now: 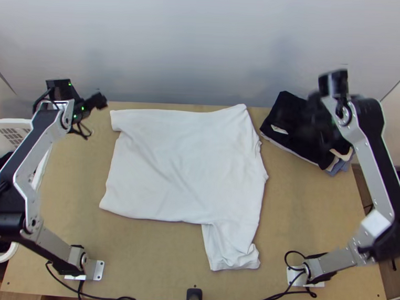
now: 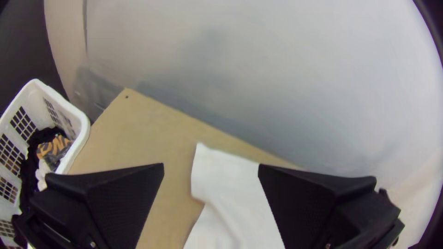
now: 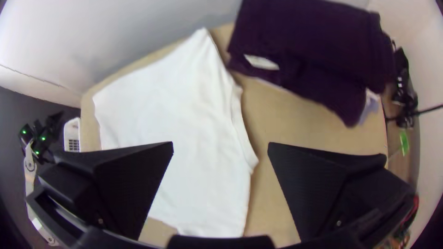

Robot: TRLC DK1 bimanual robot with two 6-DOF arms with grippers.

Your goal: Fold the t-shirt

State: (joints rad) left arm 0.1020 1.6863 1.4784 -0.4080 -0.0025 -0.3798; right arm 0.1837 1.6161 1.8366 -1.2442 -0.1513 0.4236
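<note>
The white t-shirt [image 1: 183, 165] lies spread on the table, one sleeve stretched toward the near edge and its collar side facing right. My left gripper [image 1: 99, 101] is above the table's far left, beside the shirt's far left corner. In the left wrist view the left gripper [image 2: 211, 168] stands open, the shirt [image 2: 221, 180] beyond and below its fingers. My right gripper [image 1: 319, 115] is over the dark clothes pile at the far right. In the right wrist view the right gripper [image 3: 220, 147] is open and holds nothing, with the shirt [image 3: 170, 110] lying below.
A pile of folded dark clothes [image 1: 292, 135] sits at the table's far right, close to the shirt's collar side. A white basket [image 1: 4, 123] holding clothes stands off the left edge. Bare wood [image 1: 144, 253] shows along the near left, and cables run along the near edge.
</note>
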